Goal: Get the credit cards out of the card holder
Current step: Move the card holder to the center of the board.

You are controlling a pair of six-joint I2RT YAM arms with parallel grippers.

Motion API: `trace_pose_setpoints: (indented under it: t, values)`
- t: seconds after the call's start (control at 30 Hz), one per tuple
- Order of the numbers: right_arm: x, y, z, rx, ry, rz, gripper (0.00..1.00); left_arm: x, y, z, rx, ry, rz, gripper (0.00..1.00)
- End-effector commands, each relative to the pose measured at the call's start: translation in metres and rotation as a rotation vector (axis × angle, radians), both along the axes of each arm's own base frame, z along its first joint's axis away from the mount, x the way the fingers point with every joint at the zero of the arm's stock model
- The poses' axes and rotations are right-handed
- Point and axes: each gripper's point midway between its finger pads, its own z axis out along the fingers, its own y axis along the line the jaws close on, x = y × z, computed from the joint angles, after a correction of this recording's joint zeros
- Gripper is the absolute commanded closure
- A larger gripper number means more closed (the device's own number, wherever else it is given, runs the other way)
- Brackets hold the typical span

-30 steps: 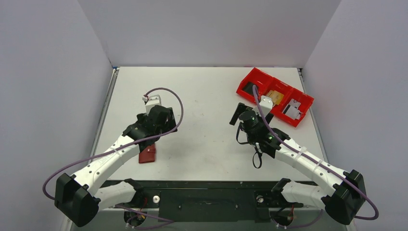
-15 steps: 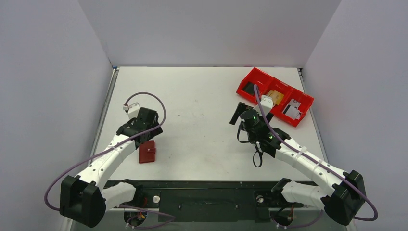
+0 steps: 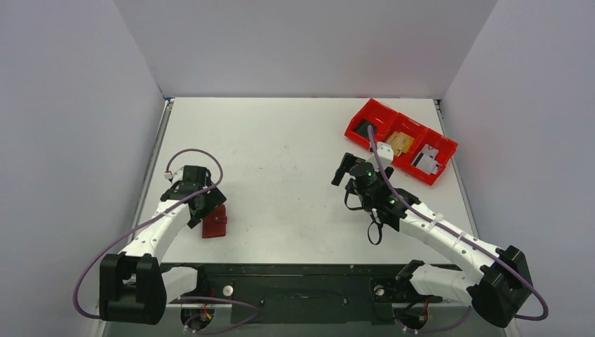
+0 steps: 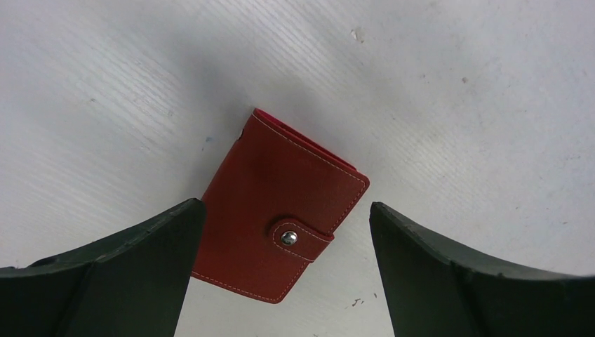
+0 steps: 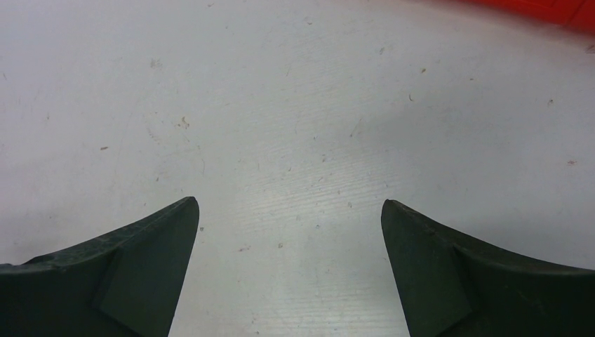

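- the dark red card holder point(image 4: 281, 225) lies flat and snapped shut on the white bench point(image 3: 295, 133), close to its near left edge.
- the left gripper point(image 4: 284, 206) hangs over it, jaws spread wide on either side.
- the right gripper point(image 5: 289, 202) hangs mid-right, jaws spread wide.
- broad open bench separates the arms.
- a red bin point(image 3: 400, 140) sits at the far right edge.
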Motion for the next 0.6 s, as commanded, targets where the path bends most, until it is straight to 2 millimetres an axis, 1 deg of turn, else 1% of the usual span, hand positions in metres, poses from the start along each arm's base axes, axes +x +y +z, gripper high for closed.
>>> trace_pose_setpoints:
  t: [0.0, 0.17, 0.37, 0.5, 0.57]
  values:
    - [0.003, 0.003, 0.0, 0.045, -0.02, -0.008, 0.02, 0.009, -0.012, -0.005, -0.065, -0.024, -0.035, 0.15]
    - [0.002, 0.005, -0.006, 0.048, -0.006, 0.003, 0.02, 0.002, -0.018, -0.024, -0.106, 0.006, -0.016, 0.16]
    - [0.0, 0.005, -0.01, 0.05, 0.004, 0.005, 0.02, 0.005, -0.033, -0.032, -0.151, 0.001, -0.035, 0.17]
    - [0.0, 0.003, -0.012, 0.054, 0.009, 0.0, 0.02, 0.007, -0.05, -0.035, -0.167, 0.001, -0.063, 0.18]
    - [0.0, 0.003, -0.014, 0.055, 0.014, -0.005, 0.02, 0.007, -0.064, -0.036, -0.181, 0.0, -0.089, 0.18]
